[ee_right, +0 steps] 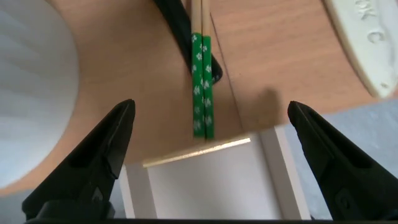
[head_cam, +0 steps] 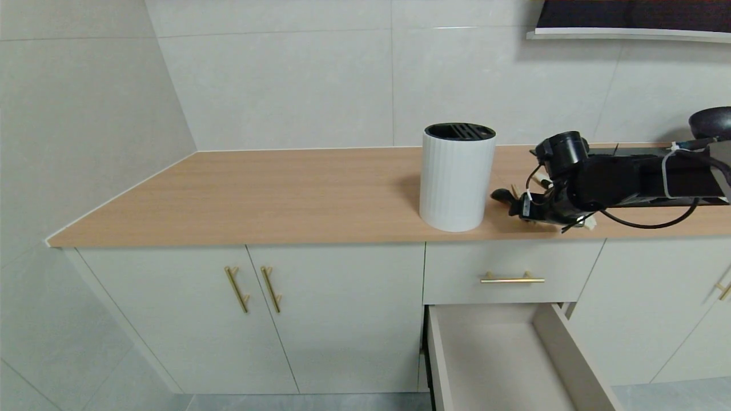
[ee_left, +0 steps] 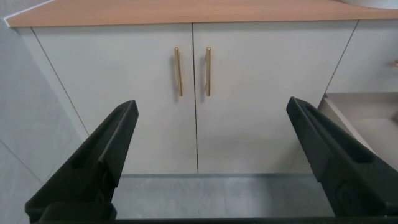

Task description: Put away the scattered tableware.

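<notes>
Two chopsticks (ee_right: 202, 93) with green patterned ends lie side by side on the bench (head_cam: 285, 194). In the head view they are at 3 o'clock from the holder (head_cam: 457, 177), with their green ends near the bench's front edge. They rest across a black utensil (ee_right: 186, 43) (what kind is hard to tell), which lies on the wood beneath them.

The right end effector (ee_right: 211, 111) hangs just over the pair with its fingers spread wide, one on each side of the chopsticks and apart from them. It holds nothing, and I cannot tell whether its fingertips touch the bench. The holder, white and ribbed with a black slotted top, stands upright just beside this end effector, at its 9 o'clock. A white utensil lies on the bench on the far side of the chopsticks from the holder.

The left end effector (ee_left: 211, 104) is low in front of the cupboard doors (ee_left: 249, 93), its fingers likewise spread wide, gripping and touching nothing. Two gold handles (ee_left: 178, 71) stand upright on those doors.

At 6 o'clock from the holder, below a shut drawer (head_cam: 512, 262), a lower drawer (head_cam: 491, 342) stands pulled out. A dark pan (head_cam: 711, 121) sits at 2 o'clock from the holder, at the bench's far end.
</notes>
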Motion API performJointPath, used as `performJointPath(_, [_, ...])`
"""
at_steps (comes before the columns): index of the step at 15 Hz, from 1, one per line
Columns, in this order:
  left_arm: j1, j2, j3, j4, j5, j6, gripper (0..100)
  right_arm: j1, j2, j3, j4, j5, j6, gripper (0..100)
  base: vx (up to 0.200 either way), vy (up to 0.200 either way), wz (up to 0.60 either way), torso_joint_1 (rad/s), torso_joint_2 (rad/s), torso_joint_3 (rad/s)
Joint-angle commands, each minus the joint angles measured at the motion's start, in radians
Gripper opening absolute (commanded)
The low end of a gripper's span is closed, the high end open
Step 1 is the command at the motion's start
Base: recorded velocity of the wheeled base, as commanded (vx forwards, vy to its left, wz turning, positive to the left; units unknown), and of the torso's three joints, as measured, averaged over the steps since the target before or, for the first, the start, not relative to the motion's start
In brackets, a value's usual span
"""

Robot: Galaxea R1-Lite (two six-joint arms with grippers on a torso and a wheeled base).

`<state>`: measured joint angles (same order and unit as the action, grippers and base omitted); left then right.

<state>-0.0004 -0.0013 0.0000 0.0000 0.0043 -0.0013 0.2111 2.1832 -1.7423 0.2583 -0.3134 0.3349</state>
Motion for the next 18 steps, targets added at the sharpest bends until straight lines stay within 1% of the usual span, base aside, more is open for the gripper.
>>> performJointPath(1, [0.000, 0.001, 0.000, 0.000, 0.000, 0.000, 100, -0.007, 0.036, -0.022, -0.007, 0.000, 0.000, 100, 0.000, 0.000, 0.00, 0.000, 0.00, 0.000])
performJointPath(5, [-0.001, 0.001, 0.000, 0.000, 0.000, 0.000, 100, -0.009, 0.046, -0.031, -0.005, 0.002, 0.000, 100, 0.000, 0.000, 0.00, 0.000, 0.00, 0.000])
performJointPath(6, [0.000, 0.001, 0.000, 0.000, 0.000, 0.000, 100, -0.009, 0.047, -0.031, -0.005, 0.002, 0.000, 0, 0.000, 0.000, 0.00, 0.000, 0.00, 0.000])
performJointPath(16, [0.000, 0.001, 0.000, 0.000, 0.000, 0.000, 100, -0.012, 0.032, -0.029, -0.005, 0.000, -0.002, 0, 0.000, 0.000, 0.00, 0.000, 0.00, 0.000])
performJointPath(18, [0.000, 0.001, 0.000, 0.000, 0.000, 0.000, 100, -0.016, -0.023, -0.003, 0.001, 0.004, 0.007, 0, 0.000, 0.000, 0.00, 0.000, 0.00, 0.000])
